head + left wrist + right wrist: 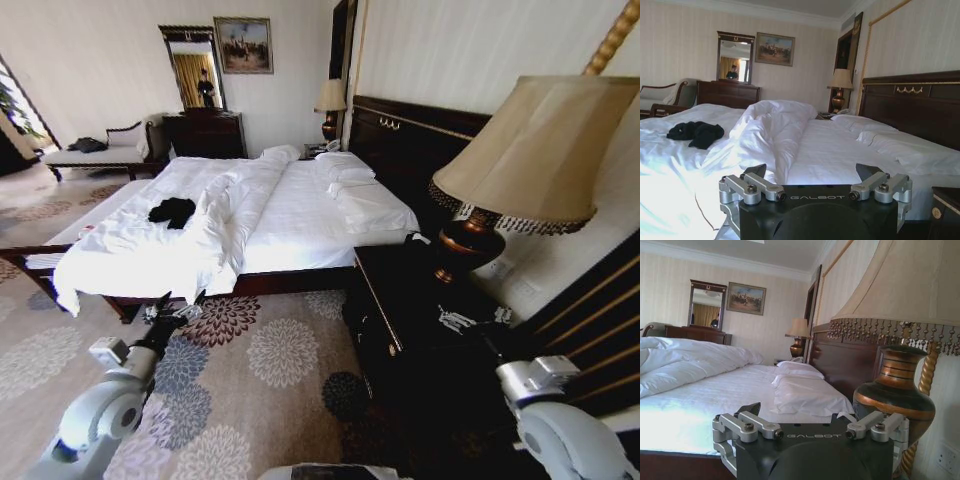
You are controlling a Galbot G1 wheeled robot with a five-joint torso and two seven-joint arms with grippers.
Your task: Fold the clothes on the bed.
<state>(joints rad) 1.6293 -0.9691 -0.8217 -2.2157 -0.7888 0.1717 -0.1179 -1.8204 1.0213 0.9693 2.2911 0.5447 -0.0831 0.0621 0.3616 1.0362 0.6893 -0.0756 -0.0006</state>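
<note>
Both arms sit low, nearest the viewer, off the near long side of the bed. Left gripper (172, 312) hovers over the floral carpet (270, 370) just short of the bed's (300, 215) near edge, fingers spread apart, holding nothing; wrist view confirms the wide gap (812, 175). Black T-shirt (172, 211) lies crumpled on the white sheet on the far left half of the bed, beside the bunched white duvet (235, 205) that runs down the middle; also seen from the left wrist (696, 133). Pillows (350, 185) rest against the dark headboard (415, 140). Right gripper (470, 320) hangs over the dark nightstand (400, 320), next to the lamp (520, 160), fingers parted and empty (807, 417).
</note>
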